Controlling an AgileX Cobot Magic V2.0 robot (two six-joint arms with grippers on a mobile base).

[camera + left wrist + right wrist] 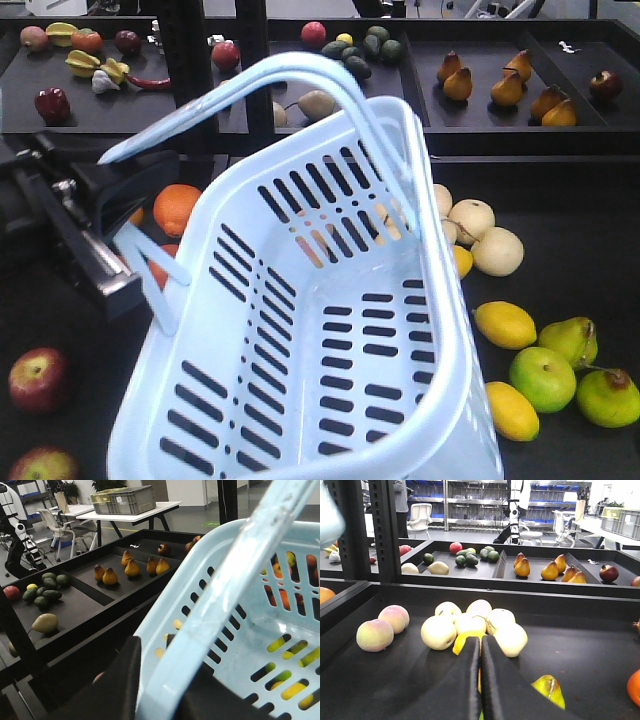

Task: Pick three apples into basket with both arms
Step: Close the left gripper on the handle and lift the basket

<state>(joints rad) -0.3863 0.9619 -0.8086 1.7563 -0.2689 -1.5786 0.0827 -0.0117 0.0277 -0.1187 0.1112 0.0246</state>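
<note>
The big pale blue-white slotted plastic basket point(330, 330) fills most of the front view. It's tilted and hangs out to the right of the left gripper point(155, 652). That gripper's black jaws are clamped tight on one of the basket's hoop handles point(225, 585), with the handle bar running straight between them.

The black left arm point(60, 230) sits at the basket's left edge. The right gripper point(480, 641) has its two black fingers pressed flat together with nothing between them.

Just ahead of its tips there's a cluster of pale yellow round fruits point(470, 622), with a yellow lemon point(462, 641) right at the tips and two pinkish peaches point(382, 627) off to the left.

Two dark red round apples point(38, 378) point(40, 465) lie on the black table point(70, 330), below the left gripper and outside the basket.
</note>
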